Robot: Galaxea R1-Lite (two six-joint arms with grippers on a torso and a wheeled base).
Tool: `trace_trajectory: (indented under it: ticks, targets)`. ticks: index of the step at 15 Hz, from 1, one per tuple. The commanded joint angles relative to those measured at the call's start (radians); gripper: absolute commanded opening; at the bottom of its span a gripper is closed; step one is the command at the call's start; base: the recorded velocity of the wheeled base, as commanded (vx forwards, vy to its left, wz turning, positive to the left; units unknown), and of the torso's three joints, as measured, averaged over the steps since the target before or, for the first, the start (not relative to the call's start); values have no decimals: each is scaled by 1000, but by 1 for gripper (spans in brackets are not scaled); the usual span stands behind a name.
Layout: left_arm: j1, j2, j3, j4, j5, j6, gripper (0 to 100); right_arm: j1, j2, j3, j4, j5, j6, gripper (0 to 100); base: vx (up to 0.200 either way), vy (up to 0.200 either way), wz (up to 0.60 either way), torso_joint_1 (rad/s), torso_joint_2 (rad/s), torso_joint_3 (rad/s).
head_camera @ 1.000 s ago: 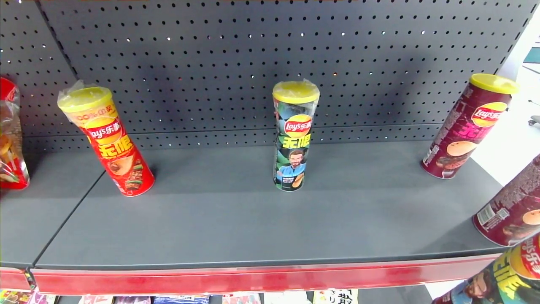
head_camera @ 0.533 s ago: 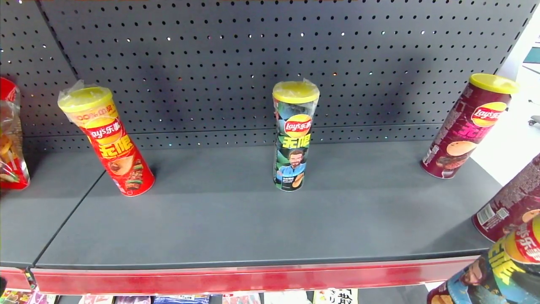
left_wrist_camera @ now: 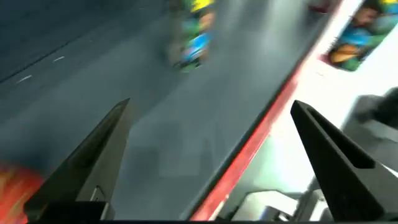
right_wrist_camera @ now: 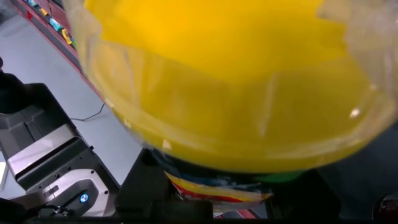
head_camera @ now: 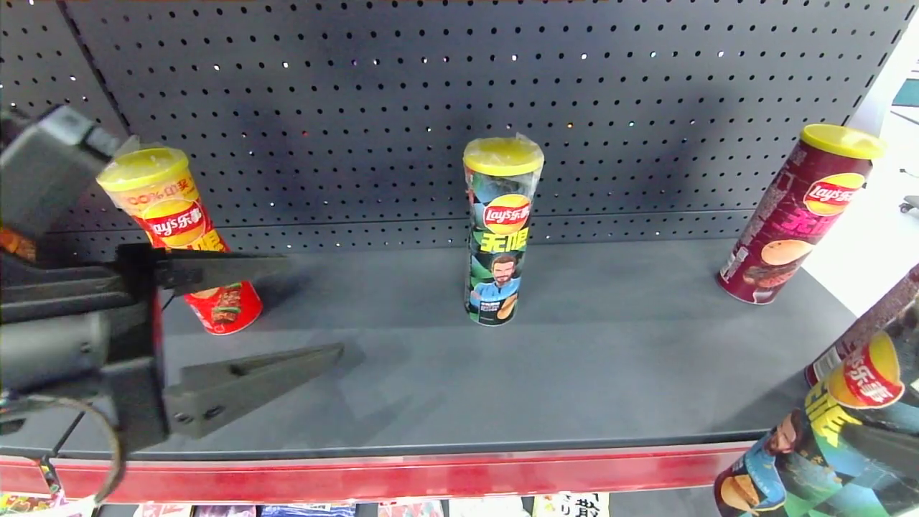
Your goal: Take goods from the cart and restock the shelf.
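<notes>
Nearest, the right gripper (head_camera: 882,446) has its fingers closed around a tilted green chip can (head_camera: 797,452) just off the shelf's (head_camera: 502,402) front right corner. The left gripper (head_camera: 309,307) hovers over the shelf's left side, its fingers (head_camera: 237,380) spread wide and empty. Farther back stand a red can (head_camera: 169,215), a second green can (head_camera: 500,230) and a maroon can (head_camera: 797,215), well apart.

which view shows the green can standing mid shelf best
The head view: the green can stands whole and upright on the shelf, visible from yellow lid to base. The left wrist view catches it far off, blurred and cut by the frame edge. The right wrist view looks instead at the held green can, lid close up.
</notes>
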Motion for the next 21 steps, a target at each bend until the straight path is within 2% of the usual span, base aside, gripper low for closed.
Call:
trace_trajectory:
  ticks: [1, 2, 3, 4, 6, 8, 15, 16, 18, 21]
  targets:
    - [-58, 259, -97, -94, -23, 5, 100, -3, 2, 1, 2, 0, 1, 0, 0, 0, 0, 0, 0, 0]
    - [-58, 319, -139, -126, -22, 5, 100, -3, 0, 1, 2, -2, 1, 0, 0, 0, 0, 0, 0, 0]
    - [-58, 323, -142, -126, -22, 5, 100, -3, 0, 1, 2, -2, 1, 0, 0, 0, 0, 0, 0, 0]
    - [-60, 400, -214, -151, -22, 11, 100, -3, -1, 4, 2, 0, -1, 0, 0, 0, 0, 0, 0, 0]
    - [-58, 469, -283, -161, -25, 41, 100, -3, -3, 5, 2, -2, 1, 0, 0, 0, 0, 0, 0, 0]
    - [-58, 511, -339, -161, -43, 47, 100, -3, -1, 7, 3, -2, -1, 0, 0, 0, 0, 0, 0, 0]
    - [-50, 613, -455, -165, -52, 65, 100, -3, -3, 7, 3, -2, -1, 0, 0, 0, 0, 0, 0, 0]
    - [-50, 650, -505, -165, -54, 67, 100, -3, -3, 7, 3, -2, -1, 0, 0, 0, 0, 0, 0, 0]
    - [-52, 673, -545, -165, -95, 67, 100, -3, -3, 7, 3, -3, -1, 0, 0, 0, 0, 0, 0, 0]
    - [-60, 696, -571, -165, -103, 67, 100, -3, -3, 7, 5, -3, -1, 0, 0, 0, 0, 0, 0, 0]
